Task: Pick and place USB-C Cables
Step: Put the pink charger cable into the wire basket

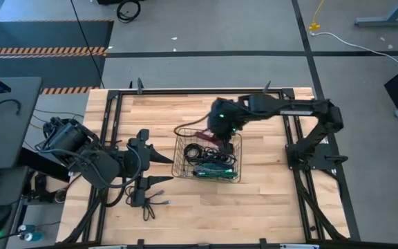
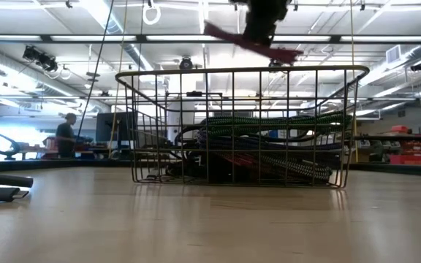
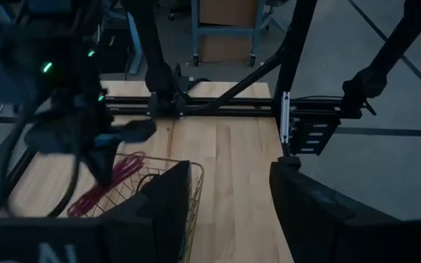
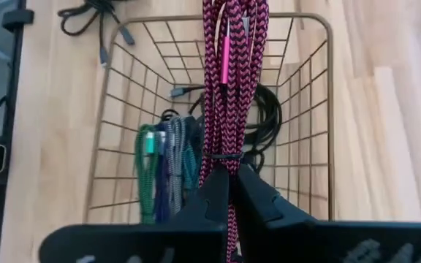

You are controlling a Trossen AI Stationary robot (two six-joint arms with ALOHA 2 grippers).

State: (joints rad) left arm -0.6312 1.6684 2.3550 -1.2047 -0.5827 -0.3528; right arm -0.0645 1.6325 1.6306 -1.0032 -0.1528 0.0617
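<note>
My right gripper [image 4: 229, 191] was pinched shut on a folded magenta braided USB-C cable [image 4: 229, 80], held above the wire basket [image 4: 314, 102] so it hung clear of the green and black cables inside. My left gripper [image 1: 159, 169] waited open beside the basket.

A light wooden desk [image 1: 254, 207] of butcher-block planks sits on a grey floor [image 1: 206, 69], a black metal frame [image 1: 112, 104] running round its edges. Orange-and-black hazard stripes [image 1: 40, 50] mark the floor beyond it, and a white cord [image 1: 354, 39] with a yellow end trails there. In the room behind — a workshop with shelving — a person [image 2: 65, 135] stands at a bench.
</note>
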